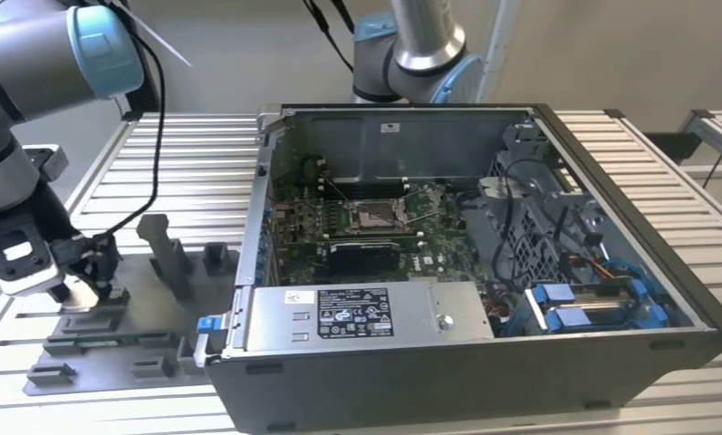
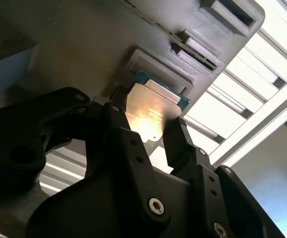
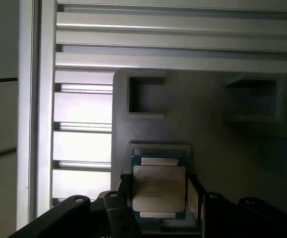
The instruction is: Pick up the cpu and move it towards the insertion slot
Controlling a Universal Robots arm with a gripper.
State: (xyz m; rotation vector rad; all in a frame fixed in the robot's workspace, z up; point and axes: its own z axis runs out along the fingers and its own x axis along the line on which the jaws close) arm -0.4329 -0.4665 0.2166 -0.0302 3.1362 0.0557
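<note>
black claw (image 2: 145, 124) low over the grey fixture block (image 3: 212, 124), its jaws apart and straddling the cpu (image 3: 159, 191). one finger stands just beside each of two opposite edges. the first wrist view shows what looks like a thin gap on either side, though light contact cannot be ruled out. the silvery chip lies flat, metal top up, seated in its shallow square pocket of the block, midway between the fingers. as i judge it, the step in hand is the pick-up, at the point of closing; the chip is not yet lifted. that grasp calls for an even squeeze on the thin edges and a straight rise clear of the pocket walls, without tilting the chip. farther off, the block rests on the slatted metal surface (image 1: 191, 154) at the exterior view's left. the insertion slot (image 1: 373, 215) sits well apart, inside the open computer case (image 1: 457, 381).
</note>
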